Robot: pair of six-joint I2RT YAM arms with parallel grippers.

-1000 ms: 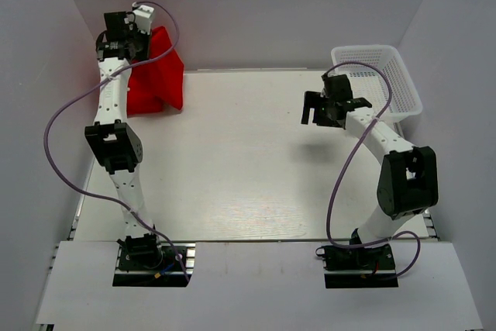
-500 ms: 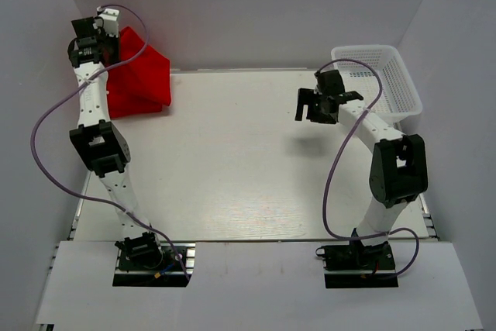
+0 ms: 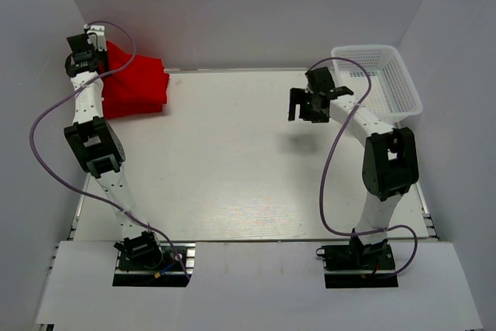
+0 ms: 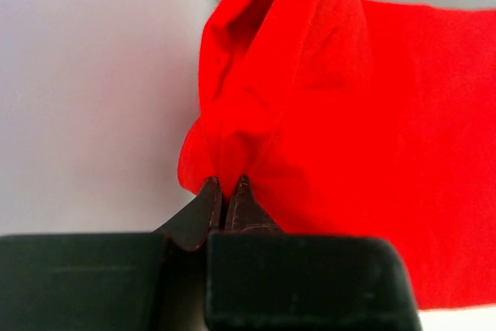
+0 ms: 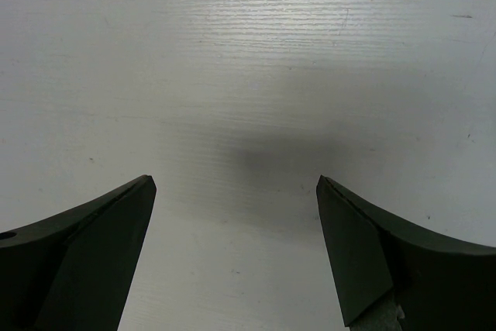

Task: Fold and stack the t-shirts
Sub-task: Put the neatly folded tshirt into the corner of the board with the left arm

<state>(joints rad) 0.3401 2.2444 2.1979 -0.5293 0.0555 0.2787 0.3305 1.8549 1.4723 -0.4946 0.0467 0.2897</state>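
Observation:
A bright red t-shirt [image 3: 136, 84] is bunched at the table's far left corner, against the wall. My left gripper [image 3: 94, 46] is up at that corner, shut on an edge of the cloth. In the left wrist view the two dark fingertips [image 4: 227, 188] pinch a fold of the red t-shirt [image 4: 325, 114], which rises above them and spreads to the right. My right gripper [image 3: 304, 108] hangs over the right middle of the table, open. In the right wrist view its gripper [image 5: 236, 184] shows wide-apart fingers over bare white tabletop, with nothing between them.
A white plastic mesh basket [image 3: 395, 75] sits at the table's far right corner, just behind the right arm. White walls close in the left, back and right sides. Purple cables loop off both arms.
The left gripper has carried the held cloth further left and lowered it, and the shirt now lies flatter. The right gripper has drifted left, away from the basket, still open.

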